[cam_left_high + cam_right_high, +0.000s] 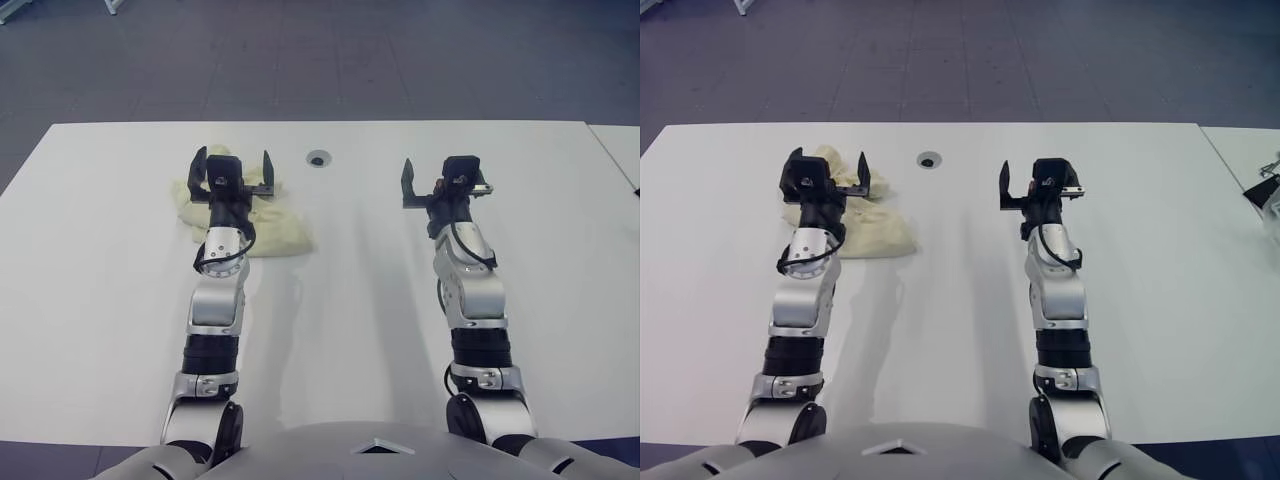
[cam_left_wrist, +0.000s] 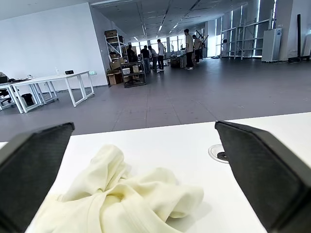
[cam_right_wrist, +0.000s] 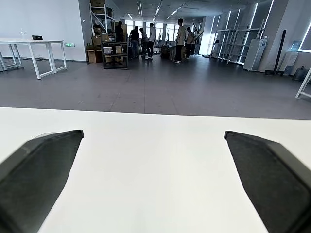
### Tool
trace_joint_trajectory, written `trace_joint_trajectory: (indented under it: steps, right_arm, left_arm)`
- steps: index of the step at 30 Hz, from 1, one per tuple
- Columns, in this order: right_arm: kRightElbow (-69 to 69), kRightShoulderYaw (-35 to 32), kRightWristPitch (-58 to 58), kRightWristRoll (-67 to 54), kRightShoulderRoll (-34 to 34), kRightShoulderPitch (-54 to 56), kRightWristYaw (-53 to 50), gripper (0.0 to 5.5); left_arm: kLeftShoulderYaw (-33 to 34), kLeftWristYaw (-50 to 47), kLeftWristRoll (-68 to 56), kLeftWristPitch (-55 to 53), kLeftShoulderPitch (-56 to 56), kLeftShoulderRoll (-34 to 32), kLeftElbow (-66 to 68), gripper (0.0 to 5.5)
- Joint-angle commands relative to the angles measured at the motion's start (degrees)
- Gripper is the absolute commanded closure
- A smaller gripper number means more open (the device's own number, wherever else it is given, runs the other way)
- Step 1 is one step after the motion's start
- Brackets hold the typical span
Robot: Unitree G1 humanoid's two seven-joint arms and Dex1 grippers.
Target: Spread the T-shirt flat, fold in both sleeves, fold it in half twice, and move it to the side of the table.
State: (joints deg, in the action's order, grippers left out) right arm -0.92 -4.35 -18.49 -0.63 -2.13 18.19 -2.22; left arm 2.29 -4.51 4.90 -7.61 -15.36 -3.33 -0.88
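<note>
Pale yellow T-shirt (image 1: 278, 236), seemingly unpatterned; plain white table (image 1: 100, 300); black left tool (image 1: 233, 160) and right tool (image 1: 444, 172).

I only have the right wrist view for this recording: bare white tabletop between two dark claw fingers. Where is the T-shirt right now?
Observer: The crumpled pale yellow fabric T-shirt lies in a heap on the left half of the white table, toward its far edge.
Operator: Is the other claw on it?
Observer: The left claw is over the heap with its fingers open. I cannot tell whether it touches the cloth.
Operator: How does my claw sit relative to that?
Observer: The right claw is open over bare table, apart from the shirt. A small round grommet hole lies between the two claws.
</note>
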Motion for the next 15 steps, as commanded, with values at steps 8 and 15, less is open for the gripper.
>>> trace_joint_trajectory:
  steps: [8, 15]
  right_arm:
    - [0.09, 0.64, -2.21, 0.13, -0.63, 0.68, 0.17, 0.1]
    - [0.07, 1.11, -1.41, -0.23, -0.08, 0.15, 0.31, 0.56]
  left_arm:
    - [-0.23, -0.66, 0.24, -0.53, -1.79, 0.34, 2.44, 0.11]
    - [-0.62, -0.09, 0.32, 0.36, -1.66, 0.1, 2.54, 0.72]
